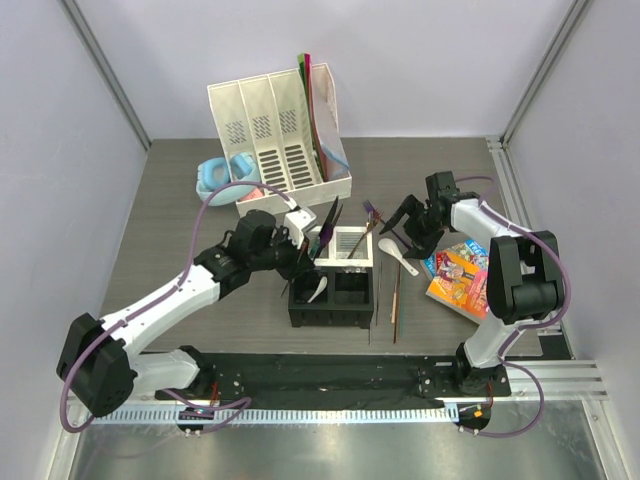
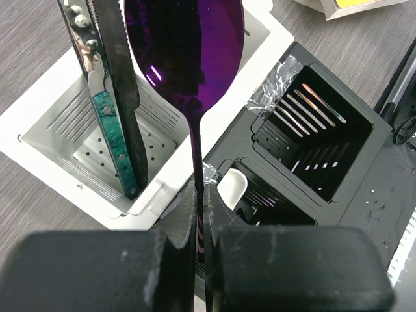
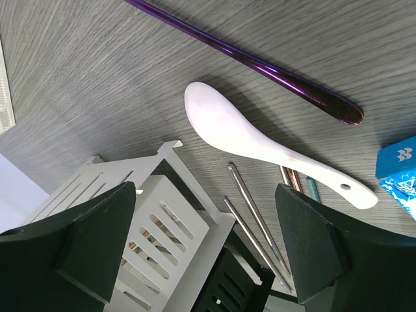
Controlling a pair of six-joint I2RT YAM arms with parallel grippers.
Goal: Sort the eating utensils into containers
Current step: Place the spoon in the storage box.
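Grey wood-grain table, pale walls around. Caddy [image 1: 335, 285] sits mid-table, toward the near edge. Left gripper [image 2: 200, 211] hangs over it, fingers clamped on the stem of a purple spoon [image 2: 185, 39], whose bowl points away from the wrist, above the seam between a white cell and the black ones. That white cell holds a black knife [image 2: 127, 97], standing tilted; a black cell holds a white spoon [image 2: 233, 187]. Right gripper [image 1: 410, 225] hovers off the caddy's far right corner, fingers wide apart and empty, over a soup spoon [image 3: 260, 143] lying flat on the table. On its far side lies a purple handle [image 3: 260, 62]. Chopsticks [image 1: 395, 295] lie along the caddy's right side. Book [image 1: 458, 275] rests near the right edge.
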